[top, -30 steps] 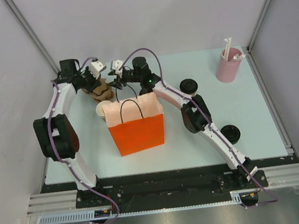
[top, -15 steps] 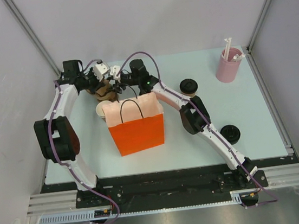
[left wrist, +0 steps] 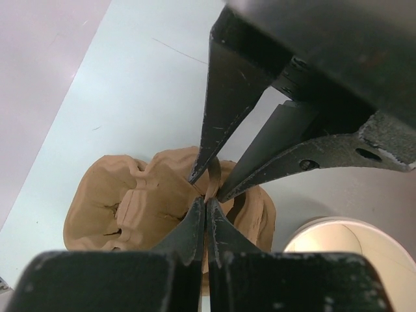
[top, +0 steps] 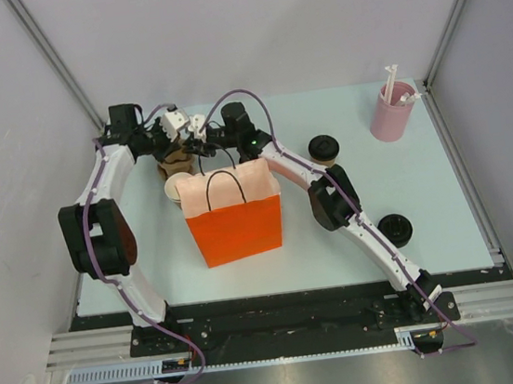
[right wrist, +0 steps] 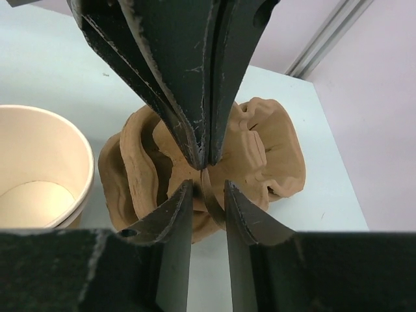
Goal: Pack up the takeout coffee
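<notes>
Both arms are reaching to the far left corner of the pale blue table (top: 425, 190), meeting over the brown moulded-pulp cup tray (left wrist: 123, 208), which is lying behind the orange paper bag (top: 235, 224). The left gripper (left wrist: 205, 203) is pinching a thin upright wall of the tray, its fingers pressed flat together on it. The right gripper (right wrist: 208, 188) is coming in from the opposite side. Its fingers are set narrow with a strip of the same pulp between them, seemingly nipped as well. The two sets of fingertips are nearly touching each other.

The coffee itself is waiting elsewhere. One tan-brown paper cup with a round black plastic lid (top: 323, 149) is standing right of the bag, just beside the right arm. The second black-lidded cup (top: 395, 228) is sitting nearer and further right, showing only its lid from above. Neither is in the bag or the tray. A lidless paper cup (right wrist: 39, 162) is standing just beside the tray.

Judging from this, the grippers are working the tray apart or open, and the risks lie there. The pulp is soft, so opposed pulls may be tearing the wall rather than freeing it. The crowded fingertips could collide. A jerk when the tray releases could knock over the lidless cup or shove the bag.
</notes>
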Controlling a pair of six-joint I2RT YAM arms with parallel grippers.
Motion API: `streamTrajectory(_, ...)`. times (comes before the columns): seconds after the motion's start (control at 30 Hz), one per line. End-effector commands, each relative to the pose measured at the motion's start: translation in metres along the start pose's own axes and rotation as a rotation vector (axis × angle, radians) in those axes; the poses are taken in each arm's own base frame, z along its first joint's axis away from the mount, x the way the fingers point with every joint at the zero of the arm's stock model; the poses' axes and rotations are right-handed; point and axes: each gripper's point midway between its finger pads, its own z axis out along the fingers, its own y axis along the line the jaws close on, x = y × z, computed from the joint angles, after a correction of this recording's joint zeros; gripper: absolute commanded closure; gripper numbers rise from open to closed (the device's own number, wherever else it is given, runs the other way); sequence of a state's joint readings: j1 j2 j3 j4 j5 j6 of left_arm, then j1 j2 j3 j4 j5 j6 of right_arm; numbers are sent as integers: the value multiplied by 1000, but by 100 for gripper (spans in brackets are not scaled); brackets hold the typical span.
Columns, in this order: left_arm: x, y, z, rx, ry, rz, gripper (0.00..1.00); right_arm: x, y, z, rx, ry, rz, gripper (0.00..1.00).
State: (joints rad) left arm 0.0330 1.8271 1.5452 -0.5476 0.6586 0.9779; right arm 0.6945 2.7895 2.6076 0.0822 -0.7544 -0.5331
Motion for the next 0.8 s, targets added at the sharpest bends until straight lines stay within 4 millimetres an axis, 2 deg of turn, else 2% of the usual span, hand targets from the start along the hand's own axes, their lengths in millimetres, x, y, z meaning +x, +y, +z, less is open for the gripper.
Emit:
streamTrajectory(0.0,-31,-2,-9,0,-80,75,100,-3,-4,1,23,22,-23,86)
streamTrajectory(0.07,-32,1,-11,-16,-70,56,100,-8,-7,0,33,19,-34,95)
streamTrajectory(0.1,-31,4,-11,-26,-61,42,96,-9,-9,0,41,19,-35,99)
streamTrajectory(0.13,-30,6,-12,-38,-52,7,90,-11,-10,0,45,18,-34,100)
streamTrajectory(0.17,-32,10,-15,-52,-50,1,76,-15,-11,0,50,9,-37,100)
streamTrajectory(0.27,-35,16,-23,-92,-39,-65,53,-19,-12,1,60,0,-44,100)
streamTrajectory(0.4,-42,23,-34,-140,-38,-167,40,-20,-10,7,82,5,-61,100)
streamTrajectory(0.43,-43,23,-35,-151,-36,-212,29,-20,-11,7,86,4,-60,100)
streamTrajectory(0.53,-43,37,-44,-234,-16,-340,27,-23,-13,10,115,1,-55,100)
streamTrajectory(0.7,-43,63,-74,-358,-52,-554,26,-28,-18,10,148,-4,-40,100)
streamTrajectory(0.77,-40,64,-78,-390,-46,-605,25,-26,-15,11,142,0,-35,100)
